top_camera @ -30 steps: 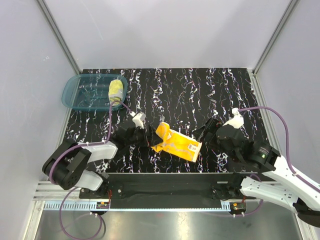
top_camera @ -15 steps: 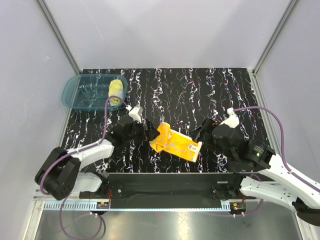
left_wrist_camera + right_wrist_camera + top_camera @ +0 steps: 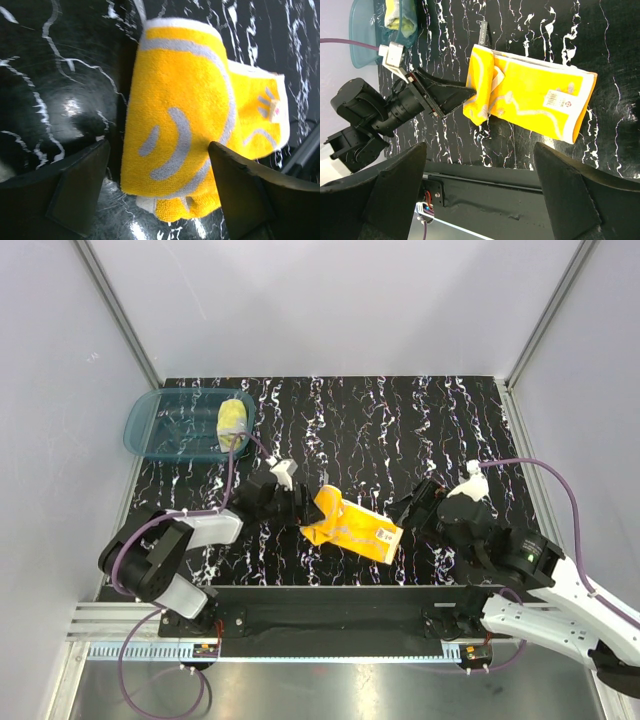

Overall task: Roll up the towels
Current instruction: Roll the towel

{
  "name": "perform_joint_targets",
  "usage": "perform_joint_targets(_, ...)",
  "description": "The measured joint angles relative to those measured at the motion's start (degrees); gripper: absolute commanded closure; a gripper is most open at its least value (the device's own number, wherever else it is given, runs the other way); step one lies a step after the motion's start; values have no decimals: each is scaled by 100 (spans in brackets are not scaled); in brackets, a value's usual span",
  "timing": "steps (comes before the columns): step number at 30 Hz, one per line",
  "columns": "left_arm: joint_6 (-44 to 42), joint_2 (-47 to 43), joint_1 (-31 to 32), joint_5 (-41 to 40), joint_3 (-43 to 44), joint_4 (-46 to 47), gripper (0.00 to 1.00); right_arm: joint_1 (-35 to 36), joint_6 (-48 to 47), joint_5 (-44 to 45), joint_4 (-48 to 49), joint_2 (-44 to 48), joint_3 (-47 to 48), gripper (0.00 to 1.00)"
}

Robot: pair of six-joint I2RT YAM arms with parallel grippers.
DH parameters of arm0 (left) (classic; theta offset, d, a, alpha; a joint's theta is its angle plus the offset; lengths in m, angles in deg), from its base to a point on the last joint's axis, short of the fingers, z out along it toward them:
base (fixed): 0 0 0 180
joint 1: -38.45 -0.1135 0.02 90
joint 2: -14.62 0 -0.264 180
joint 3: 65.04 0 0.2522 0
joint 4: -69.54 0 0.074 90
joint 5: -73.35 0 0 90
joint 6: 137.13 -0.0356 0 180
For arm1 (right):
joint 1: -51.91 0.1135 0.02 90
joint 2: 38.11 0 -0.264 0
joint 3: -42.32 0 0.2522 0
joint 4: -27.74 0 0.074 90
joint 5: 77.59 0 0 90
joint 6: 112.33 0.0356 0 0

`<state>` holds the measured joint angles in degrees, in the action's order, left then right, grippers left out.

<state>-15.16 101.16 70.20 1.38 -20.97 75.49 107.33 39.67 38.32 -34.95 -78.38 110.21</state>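
Bench: black, white-veined surface (image 3: 400,430), seen from above with the arm bases at 6 o'clock.

Orange towel: it (image 3: 352,525) lay on the bench near the 6 o'clock edge, about midway between the two arms. Its length ran from 10 o'clock to 4 o'clock. The 10 o'clock end was folded over into a thick hump with grey curved stripes, while the rest lay flat. A small white printed tag (image 3: 554,98) sat toward the 4 o'clock end.

Yellow towel: it (image 3: 232,422) was rolled up and rested inside the translucent teal basin (image 3: 140,418), against the basin's 3 o'clock end. The basin stood at the bench's 10 o'clock corner, well apart from the orange towel.

Left gripper: it (image 3: 300,512) was low over the bench at the orange towel's 9 o'clock side. Its jaws were spread wide, with the folded hump lying between the two fingers in the wrist view. Whether the fingers touched the cloth could not be told.

Right gripper: it (image 3: 415,508) was at the orange towel's 3 o'clock side, high above the bench. Its jaws were spread wide and held nothing.
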Motion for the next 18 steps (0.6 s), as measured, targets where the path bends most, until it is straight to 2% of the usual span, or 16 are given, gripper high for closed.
perform_joint_targets(2, 7, 55, 2, 223, 0, 13, 24, 0, 17, 2, -37, 24, -17, 5)
perform_joint_targets(4, -9, 74, 20, 378, 0, 4, 34, 0, 26, 4, -42, 24, -39, 5)
perform_joint_targets(5, -13, 90, 42, 437, 0, -9, 41, 0, 33, 4, -50, 24, -57, 5)
perform_joint_targets(6, -24, 109, 76, 479, 0, -20, 58, 0, 37, 7, -57, 26, -70, 5)
perform_joint_targets(10, -105, 219, 319, 542, 24, -101, 85, 0, 44, 9, -70, 90, -136, 5)
perform_joint_targets(13, -179, 234, 476, 461, 184, -330, 94, 0, 66, 9, -90, 173, -184, 5)
perform_joint_targets(18, -450, 157, 761, -369, 894, -1606, 95, 0, 103, 9, -98, 365, -214, 5)
